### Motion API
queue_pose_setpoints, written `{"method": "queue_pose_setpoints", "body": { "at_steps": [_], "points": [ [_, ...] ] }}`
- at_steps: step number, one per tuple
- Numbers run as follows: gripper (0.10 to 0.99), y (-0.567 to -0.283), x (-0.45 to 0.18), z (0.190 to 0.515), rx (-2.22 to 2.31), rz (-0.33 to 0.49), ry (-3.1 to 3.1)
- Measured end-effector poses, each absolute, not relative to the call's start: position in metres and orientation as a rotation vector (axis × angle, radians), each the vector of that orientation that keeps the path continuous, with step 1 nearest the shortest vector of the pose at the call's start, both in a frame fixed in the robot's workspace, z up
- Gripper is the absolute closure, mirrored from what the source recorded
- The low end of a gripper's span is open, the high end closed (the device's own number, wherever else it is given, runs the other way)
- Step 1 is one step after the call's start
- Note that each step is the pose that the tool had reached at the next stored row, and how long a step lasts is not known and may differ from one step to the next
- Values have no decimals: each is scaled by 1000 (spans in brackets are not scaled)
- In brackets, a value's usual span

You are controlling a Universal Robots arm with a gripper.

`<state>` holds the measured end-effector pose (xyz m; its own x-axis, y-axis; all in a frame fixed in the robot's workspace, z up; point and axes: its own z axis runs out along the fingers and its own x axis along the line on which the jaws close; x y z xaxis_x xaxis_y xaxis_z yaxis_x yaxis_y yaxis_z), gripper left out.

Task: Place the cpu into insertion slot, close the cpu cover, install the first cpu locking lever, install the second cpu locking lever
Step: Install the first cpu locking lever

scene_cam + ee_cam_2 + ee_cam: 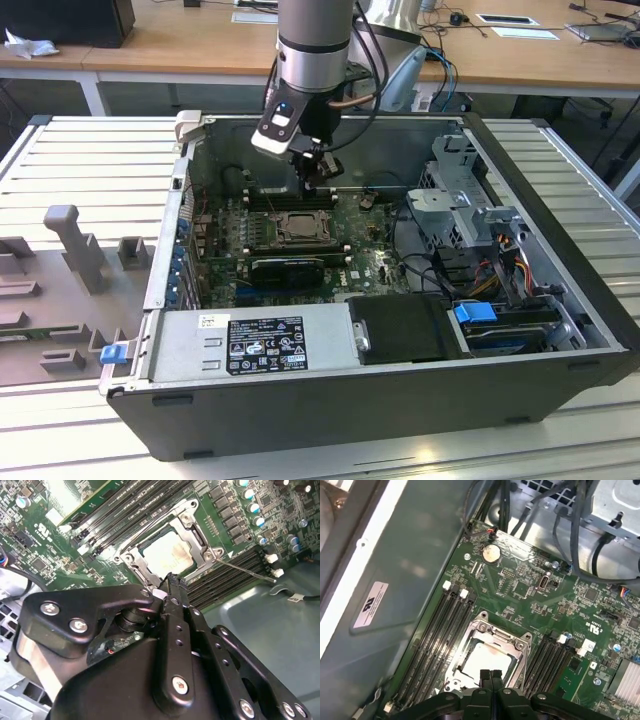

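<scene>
Slatted grey metal tabletop [80,150] carried an open black computer case [400,400] in the middle of the exterior view. Above its green circuit board [360,265], the black gripper [318,175] hovered, fingers [485,677] pressed together on nothing. Below, the small square silver-topped cpu [167,555] lay in the black-framed insertion slot [196,534], with the thin silver frame-shaped cpu cover [497,630] flat around it. A thin metal lever rod [245,569] stuck out from the cover's corner.
</scene>
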<state>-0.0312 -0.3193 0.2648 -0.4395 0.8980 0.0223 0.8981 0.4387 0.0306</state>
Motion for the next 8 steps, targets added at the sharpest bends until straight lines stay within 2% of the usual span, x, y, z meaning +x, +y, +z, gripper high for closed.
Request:
{"method": "queue_pose_setpoints", "body": {
  "at_steps": [8],
  "points": [
    [980, -319, -31, 265, -1592, -59, -2703]
  ]
}}
